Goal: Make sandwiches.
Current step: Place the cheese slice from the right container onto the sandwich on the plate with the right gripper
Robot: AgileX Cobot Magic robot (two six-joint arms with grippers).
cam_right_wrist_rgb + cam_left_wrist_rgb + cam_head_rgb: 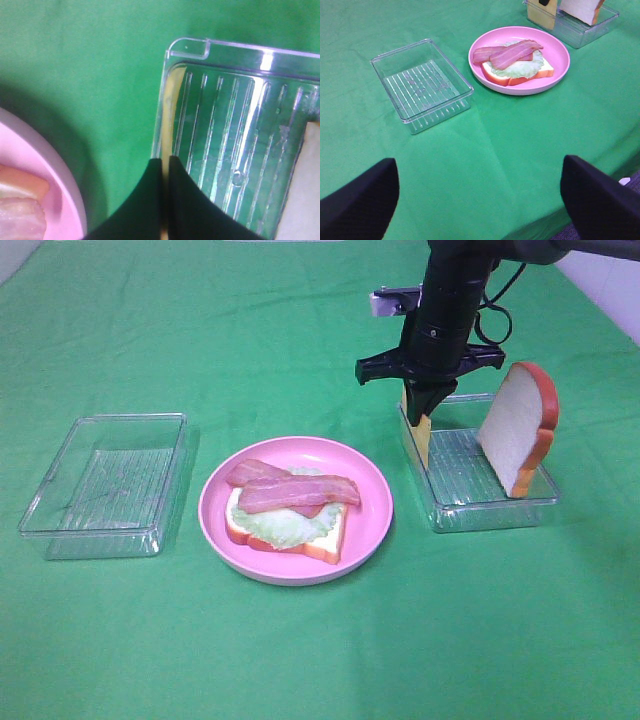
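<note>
— The right gripper (425, 418)?
— Clamped on the cheese square (424, 443), upright in the clear tray (490, 512) beneath it. The left gripper (480, 197) gapes wide.
— The sandwich (290, 518)?
— Half-built on the pink plate (372, 490) beside the right gripper; a bread slice (515, 425) leans opposite.

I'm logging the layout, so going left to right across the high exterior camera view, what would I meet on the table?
left clear tray → pink plate carrying the open sandwich → cheese square pinched by the right gripper → bread slice leaning upright in the right clear tray
</note>
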